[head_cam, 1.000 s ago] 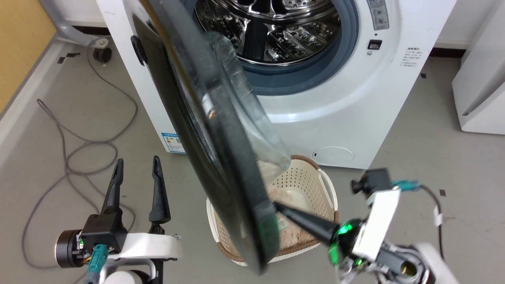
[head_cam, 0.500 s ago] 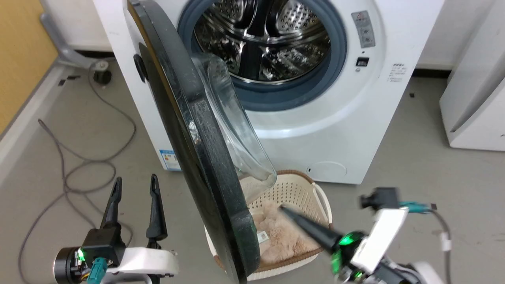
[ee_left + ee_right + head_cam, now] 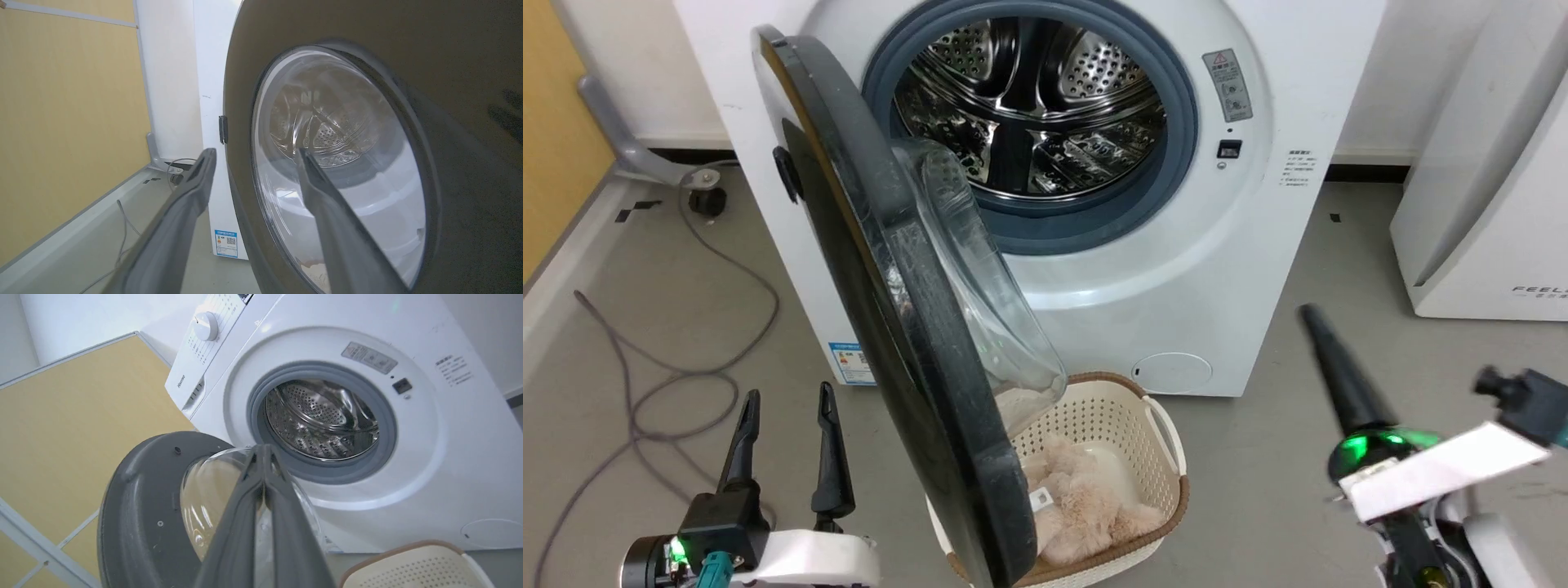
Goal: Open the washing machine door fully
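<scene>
Presently the washing machine door (image 3: 907, 351) stands swung out from the washing machine (image 3: 1176, 269), hinged at 9 o'clock of the drum opening. Its rim is edge-on to the head camera and its glass bowl (image 3: 980, 310) faces the steel drum (image 3: 1029, 122). The door is partly open, not folded back against the cabinet. At 6 o'clock of the opening, a cream basket (image 3: 1172, 457) with beige plush fabric (image 3: 1078, 506) sits on the floor, partly hidden by the door's lower edge. At 7 o'clock of the head view, the left gripper (image 3: 788, 394) has its fingers apart and empty, on the door's outer side, not touching it. At 4 o'clock, the right gripper (image 3: 1313, 320) has its fingers pressed together and empty, well clear of the door. A grey cable (image 3: 686, 376) lies at 9 o'clock.
</scene>
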